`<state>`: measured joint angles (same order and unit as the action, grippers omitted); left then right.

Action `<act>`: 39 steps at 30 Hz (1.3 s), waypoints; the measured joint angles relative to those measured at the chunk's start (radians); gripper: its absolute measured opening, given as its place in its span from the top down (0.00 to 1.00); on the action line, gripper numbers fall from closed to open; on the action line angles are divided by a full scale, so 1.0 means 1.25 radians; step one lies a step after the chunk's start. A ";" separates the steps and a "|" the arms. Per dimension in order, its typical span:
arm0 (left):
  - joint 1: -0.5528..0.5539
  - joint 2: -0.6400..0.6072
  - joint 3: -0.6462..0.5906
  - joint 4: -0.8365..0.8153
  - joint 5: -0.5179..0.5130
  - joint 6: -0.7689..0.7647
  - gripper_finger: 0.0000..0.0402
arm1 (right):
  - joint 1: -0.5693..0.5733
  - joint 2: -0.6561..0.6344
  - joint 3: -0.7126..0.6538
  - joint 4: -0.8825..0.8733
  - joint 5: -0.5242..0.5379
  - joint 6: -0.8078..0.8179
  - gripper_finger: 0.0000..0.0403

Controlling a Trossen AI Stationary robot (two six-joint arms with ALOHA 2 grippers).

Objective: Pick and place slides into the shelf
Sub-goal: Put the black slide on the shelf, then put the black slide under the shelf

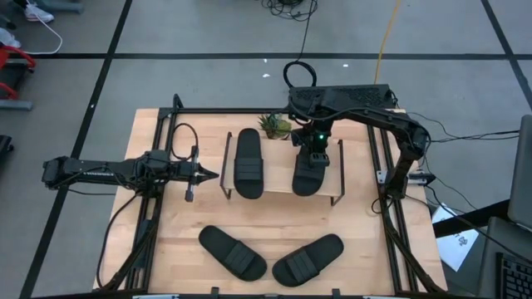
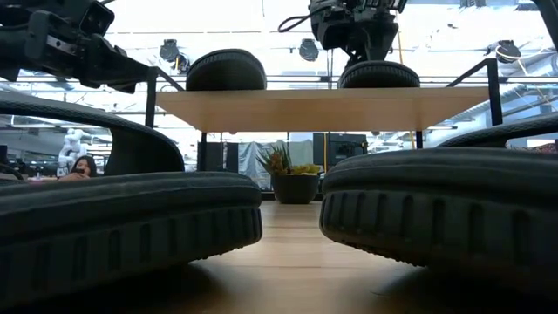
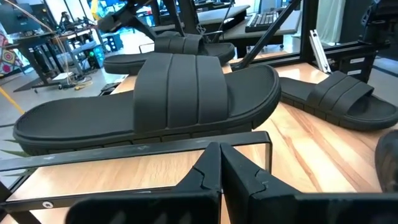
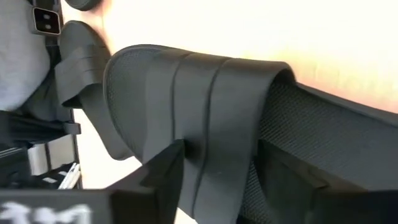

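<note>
High view: the shelf sits mid-table with two slides on its plank. The left shelf slide lies alone. The right shelf slide has the right gripper on it, at the end of the shelf nearer the small potted plant. Two more slides lie on the tabletop in front of the shelf: the front-left slide and the front-right slide, their near ends almost meeting.

Right wrist view adds what the top camera hides: the dark fingers sit either side of the slide's strap, not clamped on it.

Left wrist view: the left gripper has its fingers pressed together, empty, just off the shelf's left frame, facing the left shelf slide side-on.

Low view (table height): the two floor slides fill the foreground, with a narrow gap between them showing the plant under the plank.

No readable writing or brand on any slide.

Open room: bare wood between the shelf and the front slides, and the plank strip between the two shelf slides.
</note>
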<state>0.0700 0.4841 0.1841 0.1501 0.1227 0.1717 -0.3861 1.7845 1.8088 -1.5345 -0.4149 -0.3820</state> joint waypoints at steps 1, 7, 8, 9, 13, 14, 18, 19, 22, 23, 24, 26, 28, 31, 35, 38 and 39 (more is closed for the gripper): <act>0.000 0.000 0.000 0.000 0.003 0.000 0.99 | 0.000 -0.001 0.000 0.006 0.001 0.000 0.50; 0.000 0.000 0.000 -0.003 0.007 0.002 0.99 | 0.002 -0.014 0.000 0.013 0.056 -0.001 0.37; 0.000 0.000 0.000 -0.003 0.007 0.002 0.99 | 0.004 -0.019 0.000 0.016 0.070 0.000 0.36; 0.000 0.000 0.000 -0.003 0.007 0.001 0.99 | 0.006 -0.023 0.000 0.022 0.084 0.000 0.35; 0.000 0.000 0.000 -0.005 0.010 0.002 0.99 | 0.012 -0.046 0.000 0.051 0.129 0.001 0.31; 0.000 0.000 0.000 -0.005 0.011 0.002 0.99 | 0.013 -0.054 0.000 0.059 0.132 0.000 0.31; 0.000 0.000 0.000 -0.005 0.012 0.002 0.99 | 0.023 -0.087 -0.001 0.086 0.131 0.002 0.30; 0.000 0.000 0.000 -0.005 0.012 0.002 0.99 | 0.027 -0.096 -0.001 0.088 0.129 0.002 0.30; 0.000 0.000 0.000 -0.005 0.012 0.002 0.99 | 0.045 -0.120 -0.001 0.095 0.125 -0.002 0.32; 0.000 0.000 0.000 -0.005 0.012 0.002 0.99 | 0.049 -0.126 -0.001 0.101 0.125 -0.003 0.33; 0.000 0.000 0.000 -0.005 0.012 0.002 0.99 | 0.053 -0.133 -0.001 0.106 0.125 -0.003 0.34; 0.000 0.000 0.000 -0.005 0.012 0.002 0.99 | 0.060 -0.147 -0.001 0.122 0.127 -0.006 0.38; 0.000 0.000 0.000 -0.005 0.011 0.002 0.99 | 0.067 -0.163 -0.001 0.140 0.129 -0.022 0.45; 0.000 0.000 0.000 -0.005 0.011 0.002 0.99 | 0.080 -0.185 -0.001 0.173 0.129 -0.046 0.60; 0.000 0.000 0.000 -0.004 0.010 0.001 0.99 | 0.091 -0.202 -0.001 0.189 0.129 -0.078 0.88; 0.000 0.000 0.000 -0.004 0.009 -0.013 0.99 | 0.098 -0.206 -0.001 0.183 0.128 -0.091 0.97; 0.000 0.000 0.000 -0.004 0.009 -0.015 0.99 | 0.102 -0.206 -0.001 0.184 0.129 -0.090 0.97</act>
<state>0.0704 0.4843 0.1841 0.1456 0.1338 0.1530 -0.2586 1.5269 1.8080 -1.3048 -0.2539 -0.4945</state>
